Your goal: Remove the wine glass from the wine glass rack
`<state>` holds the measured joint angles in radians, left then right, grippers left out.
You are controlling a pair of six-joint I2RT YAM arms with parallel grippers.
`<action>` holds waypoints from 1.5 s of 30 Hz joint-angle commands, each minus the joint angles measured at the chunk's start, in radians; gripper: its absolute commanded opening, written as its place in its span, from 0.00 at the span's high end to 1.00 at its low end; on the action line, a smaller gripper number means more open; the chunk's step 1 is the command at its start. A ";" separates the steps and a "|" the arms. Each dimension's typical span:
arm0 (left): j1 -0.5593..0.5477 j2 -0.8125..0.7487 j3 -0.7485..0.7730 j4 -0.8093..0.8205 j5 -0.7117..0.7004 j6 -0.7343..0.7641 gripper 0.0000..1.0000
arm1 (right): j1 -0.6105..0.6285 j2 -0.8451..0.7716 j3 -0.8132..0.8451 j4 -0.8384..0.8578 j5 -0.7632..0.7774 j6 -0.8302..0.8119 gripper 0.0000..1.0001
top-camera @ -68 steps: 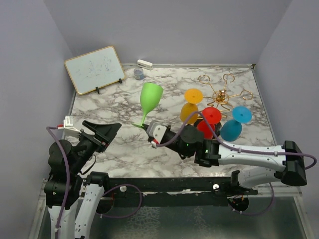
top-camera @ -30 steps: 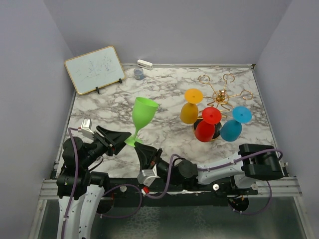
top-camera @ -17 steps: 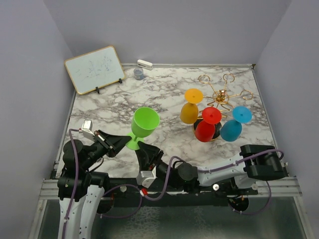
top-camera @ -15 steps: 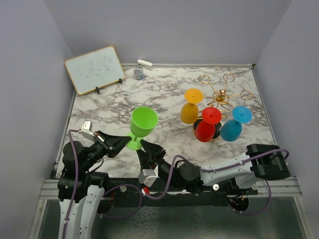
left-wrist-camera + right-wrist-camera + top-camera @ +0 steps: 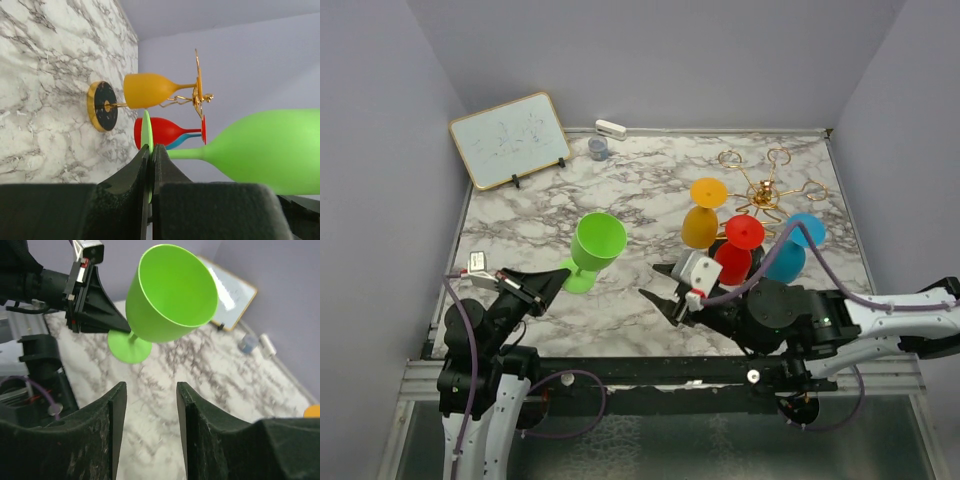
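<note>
**Finding: green wine glass (image 5: 597, 240) held clear of wine glass rack (image 5: 760, 195)**

The left gripper (image 5: 151, 150) pinches the glass by its foot. The glass is tilted, at 8 o'clock from the rack, well apart. The right gripper (image 5: 150, 390) is spread, near the bowl, touching nothing.

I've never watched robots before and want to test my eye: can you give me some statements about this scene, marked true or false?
1. The left gripper is clamped on the foot of the green wine glass. True.
2. The right gripper grips the green glass's stem. False: it is open and holds nothing.
3. An orange glass, a red glass and a blue glass hang on the wine glass rack. True.
4. The whiteboard lies flat beside the rack. False: it stands propped at the far left corner.
</note>
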<state>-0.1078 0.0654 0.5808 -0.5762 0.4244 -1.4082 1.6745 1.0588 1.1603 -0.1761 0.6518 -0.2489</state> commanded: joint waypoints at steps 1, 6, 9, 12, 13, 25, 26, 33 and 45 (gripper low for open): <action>0.002 -0.014 0.007 -0.010 -0.081 0.037 1.00 | 0.004 0.034 0.211 -0.577 0.014 0.398 0.57; 0.001 -0.040 0.017 -0.016 -0.107 0.120 1.00 | 0.004 0.122 0.395 -0.644 0.026 0.420 0.57; 0.001 -0.056 0.015 -0.023 -0.107 0.138 1.00 | -0.012 0.181 0.512 -0.628 0.022 0.380 0.54; 0.002 -0.065 0.012 -0.033 -0.104 0.149 1.00 | -0.084 0.237 0.643 -0.607 -0.068 0.344 0.52; 0.002 -0.065 0.013 -0.038 -0.106 0.151 1.00 | -0.124 0.260 0.683 -0.604 -0.115 0.336 0.52; 0.001 -0.066 0.017 -0.066 -0.117 0.199 1.00 | -0.678 0.599 1.156 -0.757 -0.792 0.403 0.49; 0.002 -0.065 0.014 -0.066 -0.116 0.200 1.00 | -0.709 0.613 1.159 -0.771 -0.863 0.421 0.50; 0.002 -0.065 0.006 -0.057 -0.121 0.202 1.00 | -0.720 0.540 0.974 -0.751 -1.028 0.429 0.51; 0.002 -0.065 -0.013 -0.030 -0.126 0.186 1.00 | -0.720 0.466 0.790 -0.735 -1.023 0.414 0.53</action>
<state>-0.1078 0.0120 0.5747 -0.6437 0.3199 -1.2163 0.9539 1.5417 1.9907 -0.9237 -0.3317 0.1711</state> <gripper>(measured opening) 0.040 0.478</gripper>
